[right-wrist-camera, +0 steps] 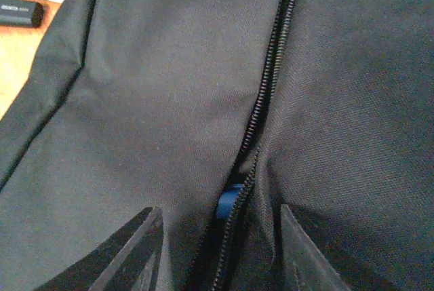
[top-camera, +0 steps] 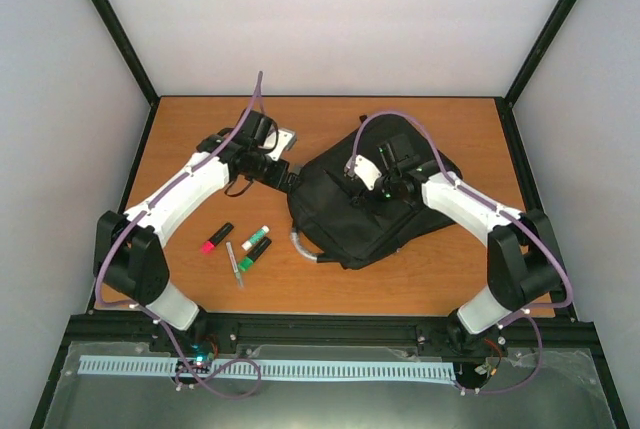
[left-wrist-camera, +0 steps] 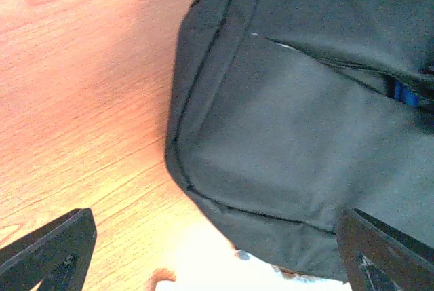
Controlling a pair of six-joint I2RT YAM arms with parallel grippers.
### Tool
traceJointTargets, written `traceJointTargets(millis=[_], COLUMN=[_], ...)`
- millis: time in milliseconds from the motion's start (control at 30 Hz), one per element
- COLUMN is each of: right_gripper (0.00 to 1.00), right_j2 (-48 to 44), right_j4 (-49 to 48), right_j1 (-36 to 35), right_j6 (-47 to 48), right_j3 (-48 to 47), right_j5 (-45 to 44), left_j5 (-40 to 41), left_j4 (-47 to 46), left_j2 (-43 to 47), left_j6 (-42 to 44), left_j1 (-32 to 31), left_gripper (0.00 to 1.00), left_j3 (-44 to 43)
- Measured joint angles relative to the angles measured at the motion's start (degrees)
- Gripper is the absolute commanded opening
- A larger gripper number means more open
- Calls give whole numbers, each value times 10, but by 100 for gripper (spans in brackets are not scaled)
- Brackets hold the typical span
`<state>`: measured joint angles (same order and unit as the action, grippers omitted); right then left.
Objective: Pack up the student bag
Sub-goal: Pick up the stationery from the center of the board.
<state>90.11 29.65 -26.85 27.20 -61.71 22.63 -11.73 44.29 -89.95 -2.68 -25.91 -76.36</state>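
Observation:
The student bag (top-camera: pixel 385 214), a big black fabric backpack, lies flat at the middle right of the table, its grey loop handle (top-camera: pixel 301 246) at the near left corner. My left gripper (top-camera: pixel 287 177) hovers at the bag's left corner (left-wrist-camera: pixel 285 135), wide open (left-wrist-camera: pixel 217 264) and holding nothing. My right gripper (top-camera: pixel 368 185) is over the bag's top, open (right-wrist-camera: pixel 217 257), with its fingers (right-wrist-camera: pixel 129 257) on either side of a partly open zipper (right-wrist-camera: pixel 268 81). A blue object (right-wrist-camera: pixel 229 203) shows inside the gap.
Left of the bag on the wooden table (top-camera: pixel 180 139) lie a red-and-black marker (top-camera: pixel 216 238), a green-and-white marker (top-camera: pixel 256 238), a green-and-black marker (top-camera: pixel 254 254) and a clear pen (top-camera: pixel 234 264). Black frame posts and white walls enclose the table.

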Motion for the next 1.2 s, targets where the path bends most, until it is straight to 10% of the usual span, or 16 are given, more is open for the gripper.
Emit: traceJointTargets(millis=[567,900,1200], right_gripper=[65,74,75], right_j2=[-17,-17,-29], right_j4=[17,20,24], right_j1=[-3,-3,-3], right_j6=[0,24,34], right_j3=[-43,-45,-42], right_j5=[-63,-52,-52], left_j5=[120,132,157], left_j4=[21,80,99], left_j2=[93,90,58], left_j6=[104,203,204], left_j1=[8,12,16], left_gripper=[99,82,93], left_j3=[175,247,255])
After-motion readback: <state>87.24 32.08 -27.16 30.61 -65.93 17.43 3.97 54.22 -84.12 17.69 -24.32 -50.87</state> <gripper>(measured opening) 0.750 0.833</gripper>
